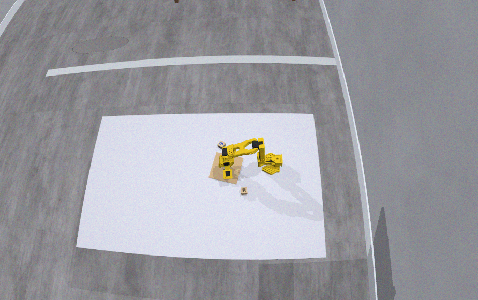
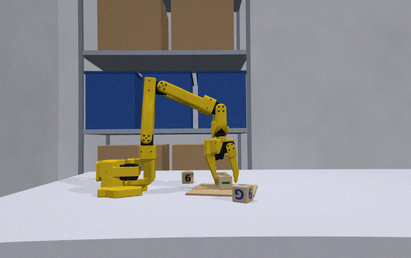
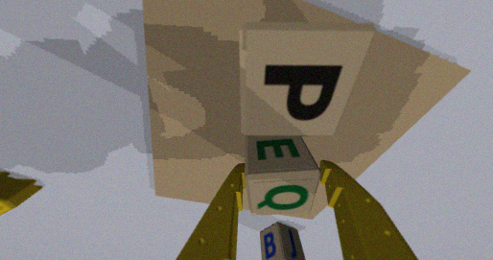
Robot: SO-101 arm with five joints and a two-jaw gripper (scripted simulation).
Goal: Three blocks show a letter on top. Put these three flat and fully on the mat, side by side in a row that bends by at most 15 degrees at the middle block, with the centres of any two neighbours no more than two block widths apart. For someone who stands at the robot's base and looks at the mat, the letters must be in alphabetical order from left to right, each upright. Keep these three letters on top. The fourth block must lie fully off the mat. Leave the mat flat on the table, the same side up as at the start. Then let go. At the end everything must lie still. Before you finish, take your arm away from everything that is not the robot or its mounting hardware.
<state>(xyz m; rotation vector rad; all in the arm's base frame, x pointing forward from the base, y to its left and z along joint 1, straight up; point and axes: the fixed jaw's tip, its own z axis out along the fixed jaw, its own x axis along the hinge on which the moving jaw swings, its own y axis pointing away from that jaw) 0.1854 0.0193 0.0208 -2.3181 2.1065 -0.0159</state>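
The tan mat (image 1: 214, 174) (image 2: 197, 191) (image 3: 182, 180) lies on the white table. My gripper (image 2: 226, 182) (image 3: 282, 174) is slightly open, its fingers around the green-lettered block (image 2: 224, 182) (image 3: 283, 198) with narrow gaps beside it. That block sits low on the mat near its middle, Q on top and E on one side. The P block (image 3: 259, 102) lies on the mat beside it, P on top. The R block (image 1: 243, 190) (image 2: 187, 177) lies off the mat, R on top. The arm hides the two mat blocks in the top view.
The fourth block (image 1: 221, 144) (image 2: 242, 193) (image 3: 280, 243), blue-marked with a 6 on top, lies off the mat, close to its edge on the green-lettered block's side. The robot base (image 1: 271, 159) (image 2: 118, 182) stands on the table beyond another side of the mat.
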